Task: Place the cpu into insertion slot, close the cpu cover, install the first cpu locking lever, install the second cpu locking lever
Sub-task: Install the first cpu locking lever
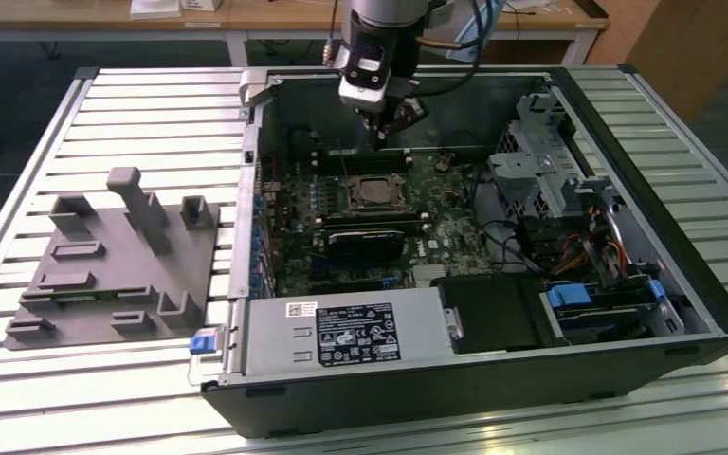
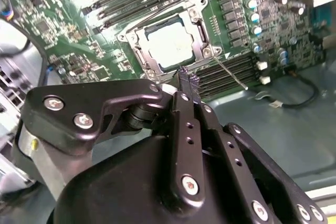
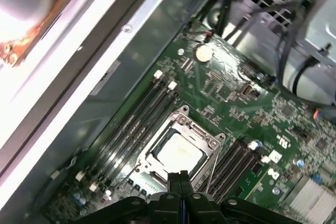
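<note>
Silver-tan metal of the cpu (image 2: pixel 169 45) shows through the window of the cover (image 2: pixel 203 51), which lies flat over the slot (image 1: pixel 350 195) in the middle of the green board (image 2: pixel 63 40). So the chip is seated and the frame is down. The gripper (image 2: pixel 182 74) hangs over the board just beside the slot, inside the open case (image 1: pixel 643 142) on the slatted surface (image 1: pixel 149 114). Its fingers are pressed together with nothing between them, the tips making one narrow point in both wrist views.

A thin wire lever (image 2: pixel 231 74) juts free from a corner of the slot and slants out across the memory slots (image 2: pixel 231 69), so I'd say the work in hand is a locking lever. The other lever may already be hooked, but from this angle I can't tell.

To do this step well, the closed tips should push on the lever well out along its arm, where it moves easily. They should swing it down along the side of the cover, then nudge it sideways under its catch. The push has to stay off the cover's window and the cpu beneath. It should also steer clear of the memory slot clips, and a slow, steady press suits springy wire that could slip off the tips
</note>
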Tool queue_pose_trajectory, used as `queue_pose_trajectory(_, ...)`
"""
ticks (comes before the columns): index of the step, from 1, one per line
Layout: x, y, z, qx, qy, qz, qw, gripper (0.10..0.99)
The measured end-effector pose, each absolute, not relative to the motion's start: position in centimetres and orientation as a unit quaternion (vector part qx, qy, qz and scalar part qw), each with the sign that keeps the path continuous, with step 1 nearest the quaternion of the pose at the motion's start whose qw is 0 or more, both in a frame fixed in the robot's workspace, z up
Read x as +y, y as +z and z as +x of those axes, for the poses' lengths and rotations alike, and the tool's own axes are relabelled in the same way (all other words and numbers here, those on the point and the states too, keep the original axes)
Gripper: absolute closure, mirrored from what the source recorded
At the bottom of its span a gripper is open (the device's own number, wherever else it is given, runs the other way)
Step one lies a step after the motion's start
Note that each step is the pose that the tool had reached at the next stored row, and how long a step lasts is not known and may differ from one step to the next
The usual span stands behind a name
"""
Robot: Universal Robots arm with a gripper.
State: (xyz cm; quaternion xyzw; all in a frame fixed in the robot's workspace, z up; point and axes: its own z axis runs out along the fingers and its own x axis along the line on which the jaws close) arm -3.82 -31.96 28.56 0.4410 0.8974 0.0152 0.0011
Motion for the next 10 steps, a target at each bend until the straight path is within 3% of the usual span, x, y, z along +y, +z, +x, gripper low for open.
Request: queue_pose_trajectory(10, -31.96, 28.44, -3.82, 0.934, 0.015, 0.357, 0.000, 0.980)
